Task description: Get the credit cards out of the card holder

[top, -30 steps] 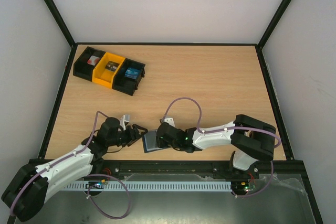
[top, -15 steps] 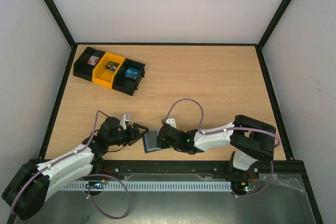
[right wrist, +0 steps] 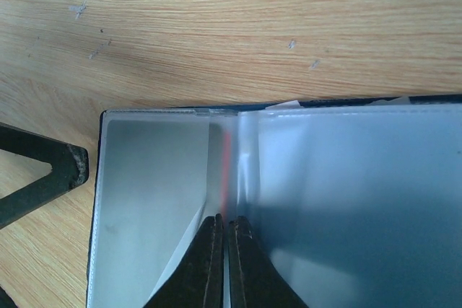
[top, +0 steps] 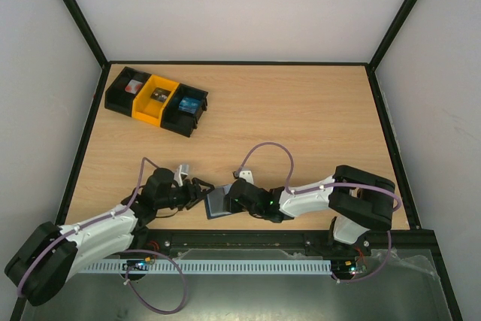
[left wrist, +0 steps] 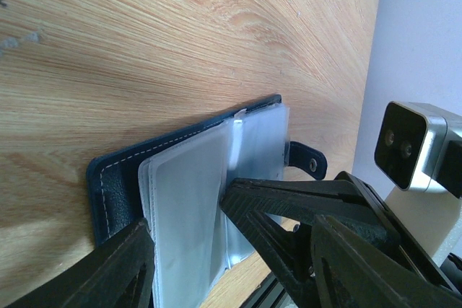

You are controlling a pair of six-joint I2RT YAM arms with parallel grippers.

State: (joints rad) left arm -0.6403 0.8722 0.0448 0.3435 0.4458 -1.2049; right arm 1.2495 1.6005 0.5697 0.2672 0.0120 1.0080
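Note:
The dark blue card holder lies open on the table near the front edge, its clear plastic sleeves up. It also shows in the left wrist view with its closing tab, and in the right wrist view. My right gripper is shut, its tips at the centre fold, pinching a thin clear sleeve. A red strip shows in the fold. My left gripper is open at the holder's left edge, not touching it. No card lies loose on the table.
A black-and-yellow row of bins stands at the back left. The black front rail runs just in front of the holder. The right gripper's finger and its wrist camera sit to the right of the left gripper's open fingers.
My left gripper has crept slightly right, closer to the holder's left edge. The right gripper stays on the centre fold, and the holder has barely shifted.

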